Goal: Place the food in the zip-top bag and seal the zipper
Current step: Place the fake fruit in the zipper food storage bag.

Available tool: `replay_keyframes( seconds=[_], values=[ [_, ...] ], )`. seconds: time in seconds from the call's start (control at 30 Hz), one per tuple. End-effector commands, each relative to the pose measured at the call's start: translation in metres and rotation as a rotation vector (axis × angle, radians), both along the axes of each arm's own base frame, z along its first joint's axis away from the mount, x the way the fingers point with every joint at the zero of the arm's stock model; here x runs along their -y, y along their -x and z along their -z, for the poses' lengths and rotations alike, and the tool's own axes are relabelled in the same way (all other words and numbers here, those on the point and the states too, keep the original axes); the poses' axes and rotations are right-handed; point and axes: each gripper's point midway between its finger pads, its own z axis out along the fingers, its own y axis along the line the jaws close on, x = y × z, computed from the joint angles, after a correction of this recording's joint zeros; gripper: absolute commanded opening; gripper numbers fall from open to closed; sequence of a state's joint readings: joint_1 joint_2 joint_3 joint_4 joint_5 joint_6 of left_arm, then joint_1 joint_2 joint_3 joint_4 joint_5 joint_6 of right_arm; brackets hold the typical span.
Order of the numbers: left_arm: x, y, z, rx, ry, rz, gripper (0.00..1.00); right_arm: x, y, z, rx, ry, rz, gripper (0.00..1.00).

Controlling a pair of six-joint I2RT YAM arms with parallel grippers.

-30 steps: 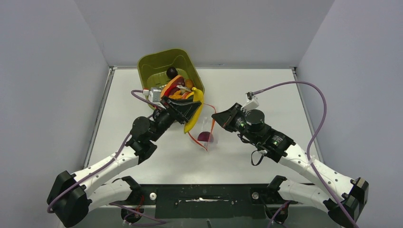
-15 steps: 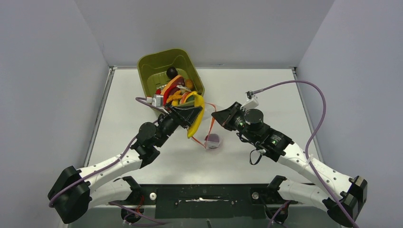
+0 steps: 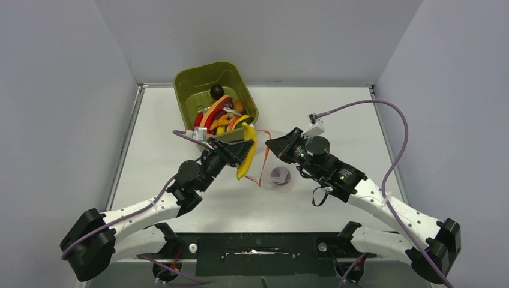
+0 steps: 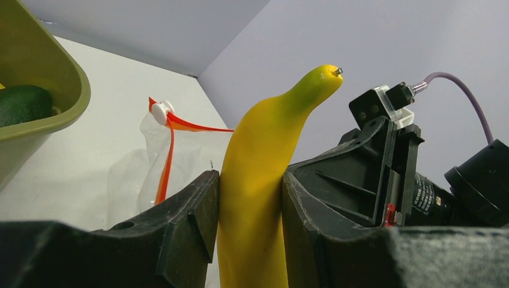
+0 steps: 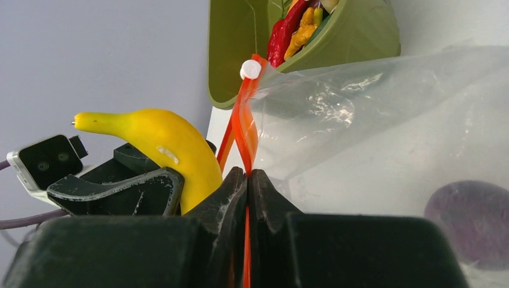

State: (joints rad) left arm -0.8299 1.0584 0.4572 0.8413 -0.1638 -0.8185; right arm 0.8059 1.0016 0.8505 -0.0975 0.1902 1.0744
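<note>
centre of the overhead frame: the left claw (image 3: 239, 149) grasps a yellow banana (image 3: 246, 157), pinched between its two fingers with the stem end poking well past them in the left wrist view. just to its right, the right claw (image 3: 271, 146) is clenched on the red-orange zipper strip (image 5: 245, 117) of the clear bag (image 5: 384, 114). the strip runs up from its jaws to a white slider tab (image 5: 250, 69). a purple piece (image 3: 280, 174) lies inside the bag on the white table (image 3: 336, 114), lower centre. the banana hangs just beside the bag's mouth. at upper centre, the green bin (image 3: 186, 81) holds more food (image 3: 219, 114): red, orange and dark pieces.
</note>
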Motion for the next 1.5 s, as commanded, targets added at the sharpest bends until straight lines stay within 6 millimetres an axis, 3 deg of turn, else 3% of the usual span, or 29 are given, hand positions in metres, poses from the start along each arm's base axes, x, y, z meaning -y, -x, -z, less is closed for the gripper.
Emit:
replay_keyframes(
  seconds=[0.0, 0.17, 0.3, 0.5, 0.7, 0.93, 1.13, 1.47],
  values=[
    [0.0, -0.003, -0.044, 0.073, 0.12, -0.021, 0.1, -0.009, -0.003, -0.034, 0.066, -0.099, -0.012, 0.0],
    [0.0, -0.011, -0.023, -0.014, 0.079, -0.077, 0.13, -0.007, -0.005, -0.038, 0.077, -0.098, 0.001, 0.0],
    [-0.01, -0.009, -0.025, 0.049, 0.122, -0.141, 0.14, -0.013, -0.004, -0.043, 0.083, -0.106, -0.023, 0.0],
    [-0.004, -0.013, -0.031, 0.121, 0.115, -0.166, 0.15, -0.022, -0.001, -0.038, 0.061, -0.131, -0.062, 0.0],
    [-0.009, -0.012, -0.015, 0.227, 0.005, -0.277, 0.16, -0.023, 0.001, -0.047, 0.073, -0.153, -0.07, 0.0],
    [0.008, 0.002, -0.005, 0.306, -0.059, -0.235, 0.47, -0.021, 0.001, -0.047, 0.075, -0.152, -0.067, 0.0],
    [0.018, 0.003, 0.004, 0.258, -0.182, -0.196, 0.65, -0.011, -0.003, -0.048, 0.092, -0.134, -0.029, 0.0],
    [-0.005, 0.0, 0.005, 0.104, -0.357, -0.244, 0.65, 0.005, -0.007, -0.039, 0.097, -0.079, 0.022, 0.0]
  ],
)
